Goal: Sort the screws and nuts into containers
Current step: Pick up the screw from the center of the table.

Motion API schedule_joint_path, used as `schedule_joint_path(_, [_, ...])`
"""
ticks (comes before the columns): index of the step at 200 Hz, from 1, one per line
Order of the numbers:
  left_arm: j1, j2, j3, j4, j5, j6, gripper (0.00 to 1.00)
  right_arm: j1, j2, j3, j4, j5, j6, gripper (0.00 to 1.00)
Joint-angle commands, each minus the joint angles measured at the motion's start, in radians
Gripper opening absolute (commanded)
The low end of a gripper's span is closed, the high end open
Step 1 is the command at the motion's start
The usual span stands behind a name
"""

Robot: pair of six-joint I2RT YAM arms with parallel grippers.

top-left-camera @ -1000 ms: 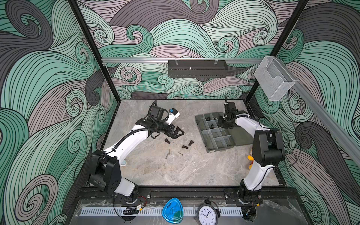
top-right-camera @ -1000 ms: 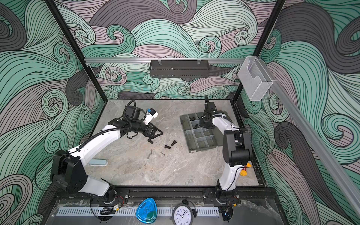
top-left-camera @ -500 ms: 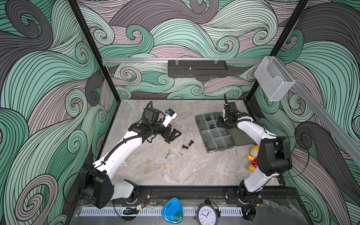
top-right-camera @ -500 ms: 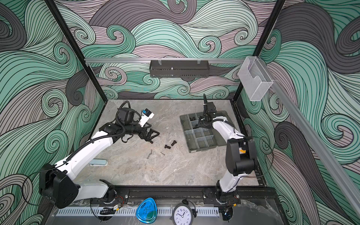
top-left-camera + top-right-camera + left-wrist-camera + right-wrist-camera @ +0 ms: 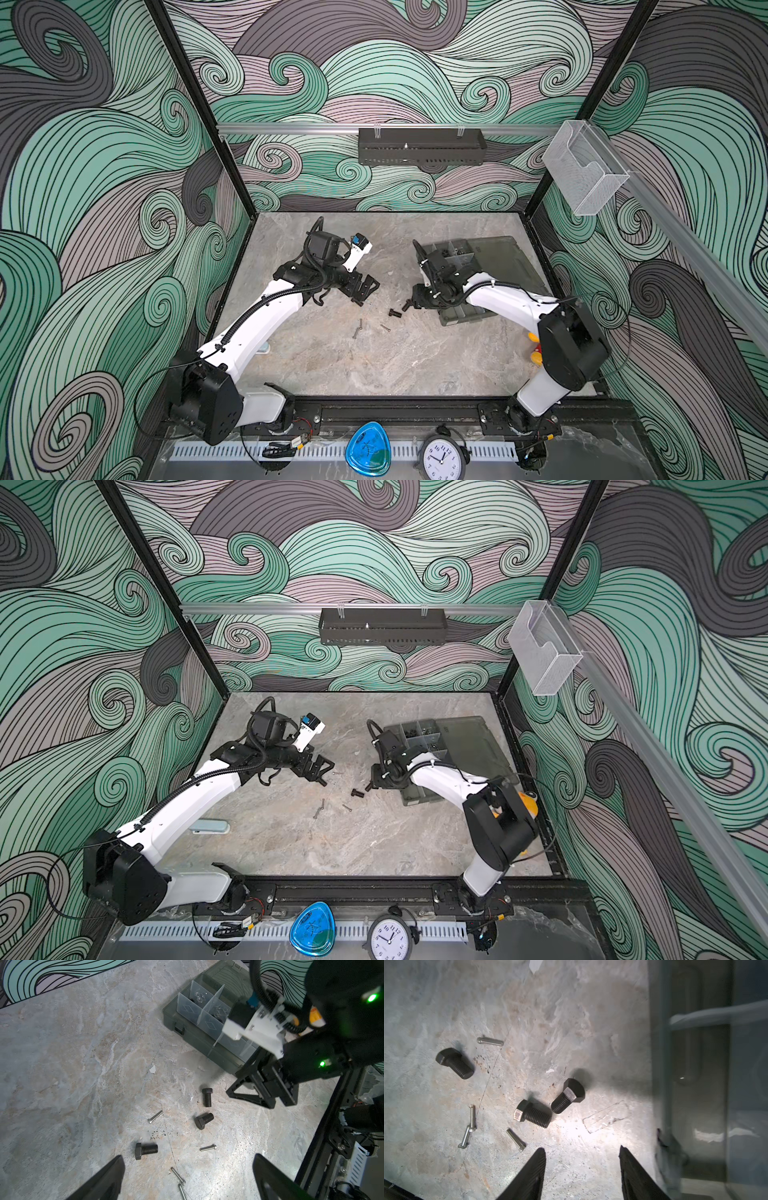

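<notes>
Right wrist view: black bolt (image 5: 568, 1096), matte hex head and coarse threaded shank, flat on the marbled table (image 5: 571, 1012) just off the smoky plastic organiser box (image 5: 662, 1064), ahead of the right gripper (image 5: 581, 1148), jaws well apart and empty. Shank slanted back toward those jaws, so likely calls for a wrist turn to pinch across the threads. Farther from the box, second bolt (image 5: 532, 1113), thin silver screws (image 5: 516, 1139) and third bolt (image 5: 146, 1150) before the left gripper (image 5: 189, 1158), also spread wide, empty, seemingly the less near arm.

Top views look down from front; close wrist views share screws (image 5: 207, 1098).
</notes>
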Motion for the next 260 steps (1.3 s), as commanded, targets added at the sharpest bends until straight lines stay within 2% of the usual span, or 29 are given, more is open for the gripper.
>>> schedule_joint_path(1, [0.011, -0.012, 0.031, -0.021, -0.013, -0.020, 0.99, 0.012, 0.058, 0.041, 0.009, 0.040, 0.123, 0.59])
schedule_joint_path(20, [0.012, -0.021, 0.026, -0.009, -0.006, -0.033, 0.99, 0.014, 0.090, 0.052, 0.031, 0.040, 0.127, 0.59])
schedule_joint_path(86, [0.020, -0.040, 0.024, 0.003, 0.025, -0.050, 0.99, 0.074, 0.252, 0.209, -0.085, 0.126, 0.182, 0.59])
schedule_joint_path(115, [0.024, -0.047, 0.026, 0.005, 0.034, -0.051, 0.99, 0.078, 0.300, 0.256, -0.155, 0.160, 0.183, 0.52])
schedule_joint_path(155, [0.039, -0.055, 0.023, 0.016, 0.061, -0.062, 0.99, 0.094, 0.359, 0.316, -0.235, 0.212, 0.148, 0.50])
schedule_joint_path(169, [0.044, -0.057, 0.023, 0.021, 0.072, -0.066, 0.99, 0.094, 0.384, 0.336, -0.236, 0.213, 0.130, 0.44])
schedule_joint_path(182, [0.046, -0.055, 0.022, 0.023, 0.079, -0.066, 0.99, 0.094, 0.399, 0.350, -0.233, 0.216, 0.114, 0.29])
schedule_joint_path(192, [0.047, -0.054, 0.021, 0.023, 0.079, -0.065, 0.99, 0.093, 0.402, 0.350, -0.225, 0.216, 0.104, 0.23])
schedule_joint_path(222, [0.052, -0.051, 0.019, 0.024, 0.073, -0.065, 0.99, 0.087, 0.371, 0.345, -0.206, 0.221, 0.061, 0.13])
schedule_joint_path(260, [0.064, -0.043, 0.013, 0.037, 0.064, -0.076, 0.99, 0.050, 0.275, 0.341, -0.143, 0.198, -0.071, 0.09])
